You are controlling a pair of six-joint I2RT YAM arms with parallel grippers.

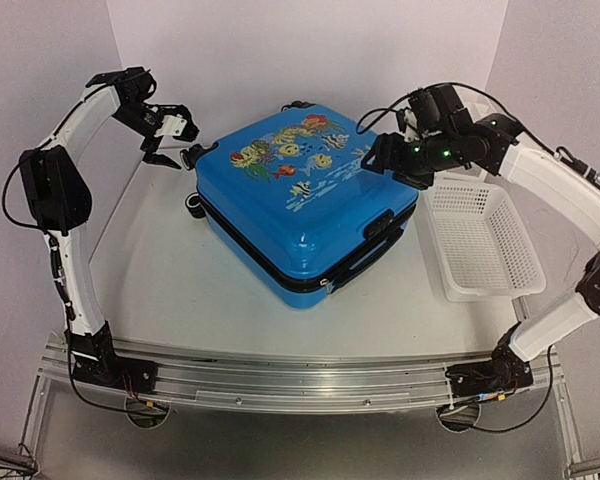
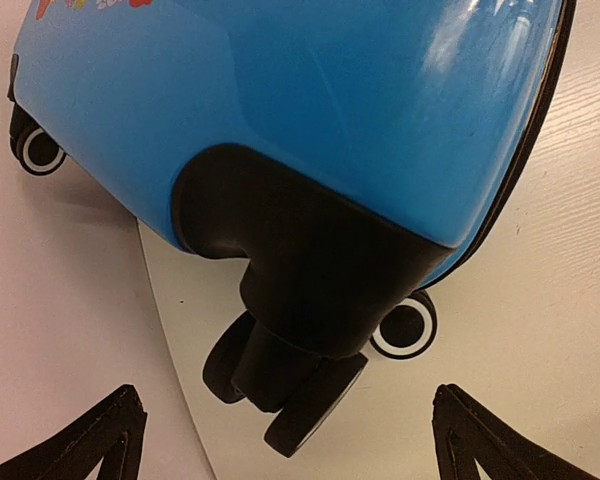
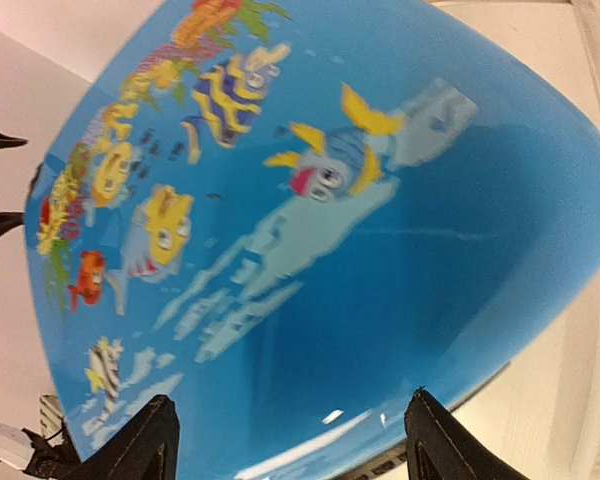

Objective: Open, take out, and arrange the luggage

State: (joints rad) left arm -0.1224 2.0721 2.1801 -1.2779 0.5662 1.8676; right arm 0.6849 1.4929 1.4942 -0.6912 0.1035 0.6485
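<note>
The luggage [image 1: 300, 205], a bright blue hard-shell suitcase with a fish print and black zipper band, lies flat and closed in the middle of the table. My left gripper [image 1: 170, 150] is open at its far left corner, just off the black wheels [image 2: 285, 385]; the blue shell [image 2: 310, 90] fills the upper part of the left wrist view. My right gripper [image 1: 390, 160] is open at the suitcase's far right edge, over the printed lid [image 3: 310, 230], holding nothing.
A white mesh plastic basket [image 1: 480, 240] stands to the right of the suitcase, under my right arm. Purple walls close the back and sides. A metal rail [image 1: 280, 375] runs along the table's near edge.
</note>
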